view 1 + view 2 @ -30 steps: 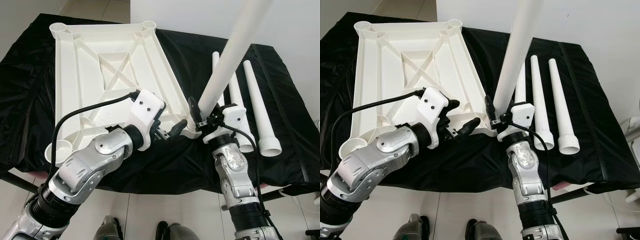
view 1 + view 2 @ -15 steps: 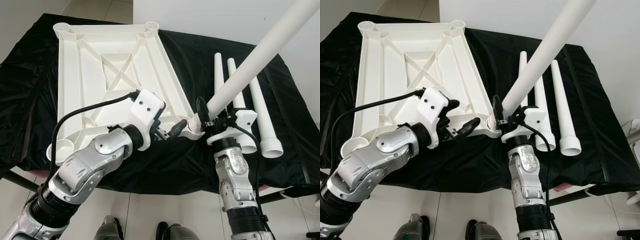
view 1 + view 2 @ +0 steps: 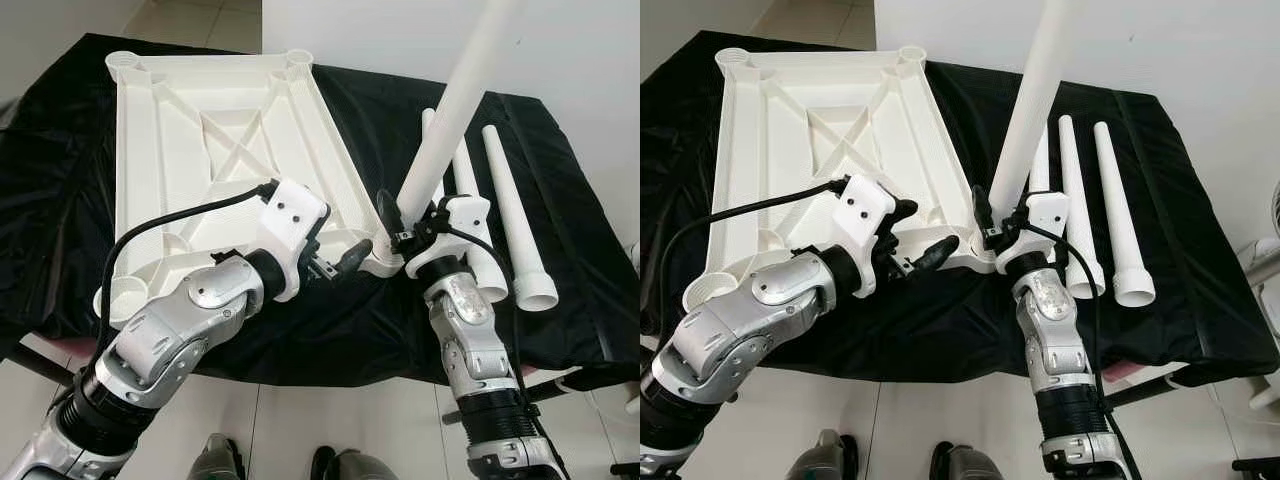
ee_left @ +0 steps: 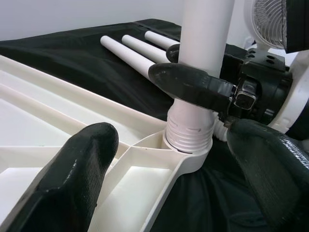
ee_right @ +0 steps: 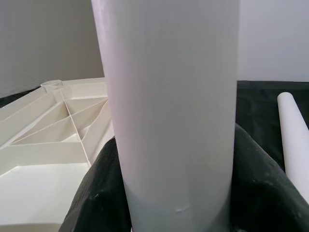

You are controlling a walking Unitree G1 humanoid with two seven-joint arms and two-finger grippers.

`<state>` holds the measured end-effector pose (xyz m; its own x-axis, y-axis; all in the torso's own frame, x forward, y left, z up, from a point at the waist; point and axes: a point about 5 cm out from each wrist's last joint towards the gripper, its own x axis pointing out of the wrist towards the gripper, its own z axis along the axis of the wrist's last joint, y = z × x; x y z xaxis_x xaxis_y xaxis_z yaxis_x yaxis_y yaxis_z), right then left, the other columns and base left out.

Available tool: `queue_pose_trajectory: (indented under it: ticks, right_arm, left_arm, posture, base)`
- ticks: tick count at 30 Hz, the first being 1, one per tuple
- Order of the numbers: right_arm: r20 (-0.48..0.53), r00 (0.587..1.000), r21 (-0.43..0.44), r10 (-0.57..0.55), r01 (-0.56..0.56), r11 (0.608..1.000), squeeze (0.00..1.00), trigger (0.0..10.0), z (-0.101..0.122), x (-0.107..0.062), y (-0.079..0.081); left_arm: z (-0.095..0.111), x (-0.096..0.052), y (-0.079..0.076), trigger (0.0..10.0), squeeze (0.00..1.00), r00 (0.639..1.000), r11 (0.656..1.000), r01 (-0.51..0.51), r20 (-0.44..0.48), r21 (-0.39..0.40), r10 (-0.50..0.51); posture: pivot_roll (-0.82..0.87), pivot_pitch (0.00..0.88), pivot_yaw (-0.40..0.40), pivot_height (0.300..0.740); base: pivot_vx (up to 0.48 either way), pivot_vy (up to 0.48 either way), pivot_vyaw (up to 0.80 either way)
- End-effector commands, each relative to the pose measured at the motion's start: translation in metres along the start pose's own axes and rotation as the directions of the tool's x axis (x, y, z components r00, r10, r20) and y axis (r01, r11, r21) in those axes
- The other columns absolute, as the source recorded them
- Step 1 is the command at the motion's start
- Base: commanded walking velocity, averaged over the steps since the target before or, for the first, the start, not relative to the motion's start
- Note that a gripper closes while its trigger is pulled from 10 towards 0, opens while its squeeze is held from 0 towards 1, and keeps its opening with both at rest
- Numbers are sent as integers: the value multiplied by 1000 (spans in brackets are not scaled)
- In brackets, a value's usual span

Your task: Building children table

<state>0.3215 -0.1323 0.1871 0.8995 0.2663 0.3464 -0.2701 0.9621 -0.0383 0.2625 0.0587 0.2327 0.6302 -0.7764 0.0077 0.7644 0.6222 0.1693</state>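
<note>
End effector on the right pinching a long white plastic table leg at its threaded base.
Half a second ago the leg leaned far right; now it stands nearly upright in the near corner socket of the upturned white ribbed tabletop. Left end effector, fingers spread, straddles that corner. Three spare white legs lie on the black-draped surface.
</note>
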Motion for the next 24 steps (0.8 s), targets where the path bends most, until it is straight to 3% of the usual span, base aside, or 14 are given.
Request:
queue_pose_trajectory:
  ticks: [1,8,16,24]
  right_arm:
    - [-149,989,3,-21,21,1000,0,10000,-32,-17,-4]
    - [-84,996,19,-23,25,1000,0,10000,-27,-28,-2]
    - [-78,997,-54,-18,14,998,0,10000,-28,-34,-4]
    - [-102,993,7,-59,60,998,0,10000,-33,-36,-8]
  left_arm:
    - [-1,-2,-9,10000,0,989,989,145,-9,-2,-145]
    - [-1,-2,-9,10000,0,990,990,142,-9,-2,-142]
    - [-1,-2,-9,10000,0,989,989,145,-9,-3,-145]
    - [-1,-2,-11,10000,0,988,988,154,-10,-2,-154]
  posture:
    - [126,188,-87,740]
    - [127,186,-90,740]
    - [123,183,-85,740]
    - [124,178,-83,740]
  base:
    - [0,0,0]
    - [0,0,0]
    - [0,0,0]
    - [0,0,0]
